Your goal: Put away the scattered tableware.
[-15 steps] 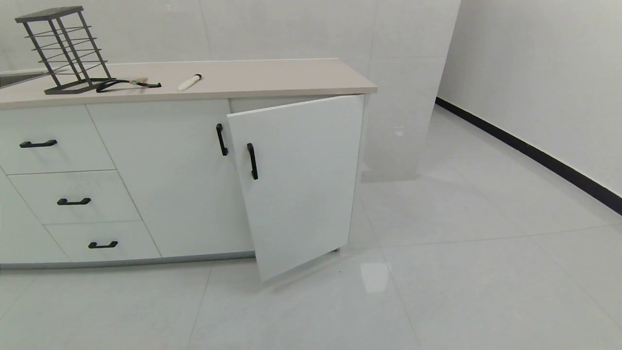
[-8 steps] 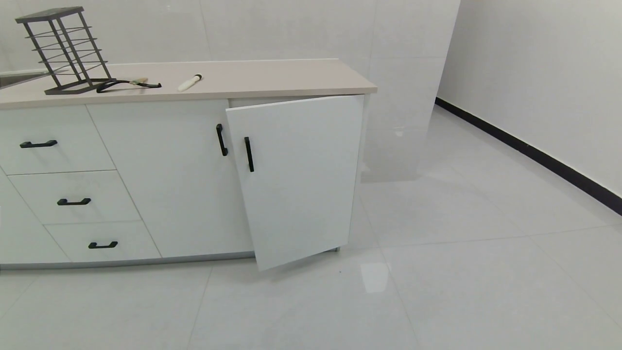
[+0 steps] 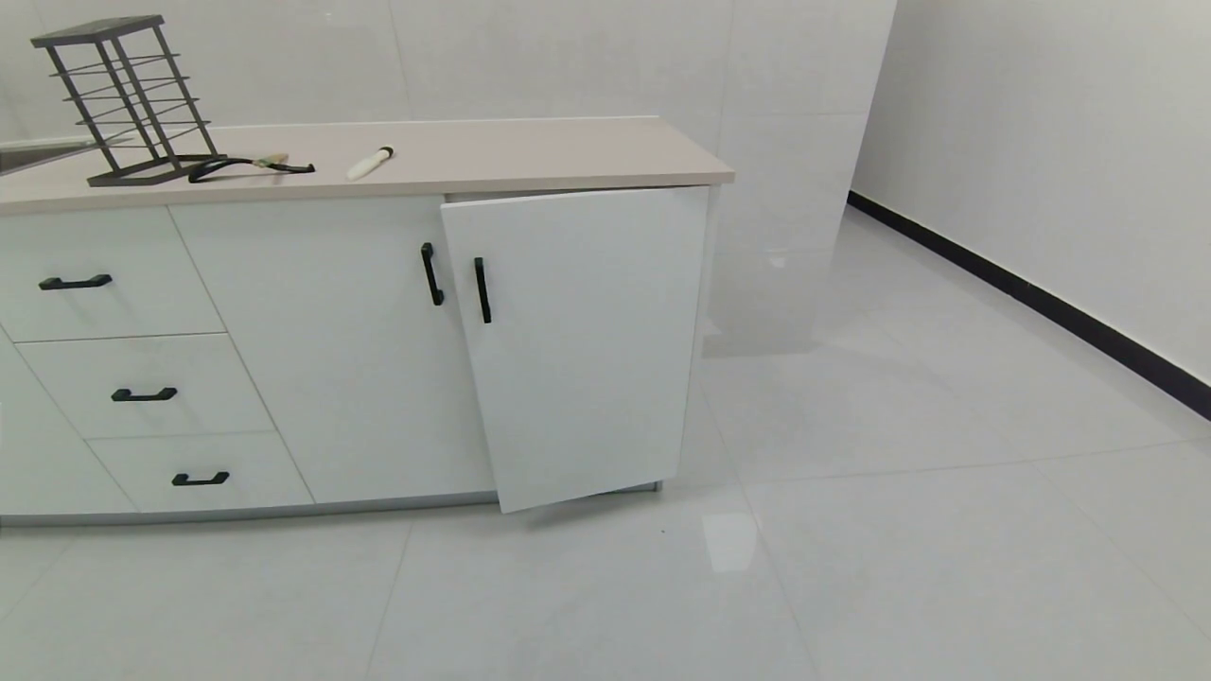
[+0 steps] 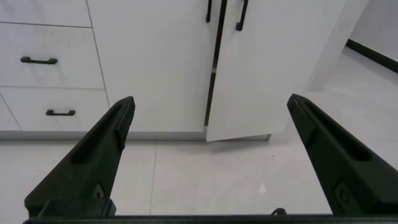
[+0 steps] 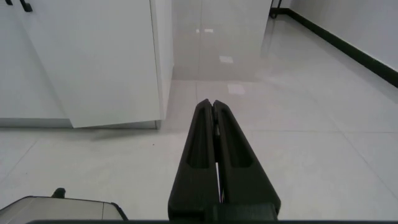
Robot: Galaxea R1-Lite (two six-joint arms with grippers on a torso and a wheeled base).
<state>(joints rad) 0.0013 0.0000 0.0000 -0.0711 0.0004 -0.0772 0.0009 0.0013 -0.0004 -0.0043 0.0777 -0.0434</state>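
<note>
On the beige countertop [image 3: 530, 151] lie a black-handled utensil [image 3: 248, 166] and a small white-handled tool [image 3: 369, 162], next to a black wire rack [image 3: 128, 99]. Below, the right cabinet door [image 3: 587, 340] with its black handle [image 3: 482, 290] stands slightly ajar. My left gripper [image 4: 211, 109] is open, well above the floor and facing that door [image 4: 280, 62], with nothing between its fingers [image 4: 106, 143]. My right gripper [image 5: 214, 109] is shut on nothing, over the floor tiles beside the cabinet's end [image 5: 93, 56].
Three drawers [image 3: 142, 383] with black handles fill the cabinet's left part. A sink edge [image 3: 28, 153] shows at the far left of the counter. Open tiled floor [image 3: 851, 530] spreads to the right up to a wall with black skirting [image 3: 1031, 298].
The right cabinet door has swung inward from well open to only slightly ajar. The items on the counter have stayed put.
</note>
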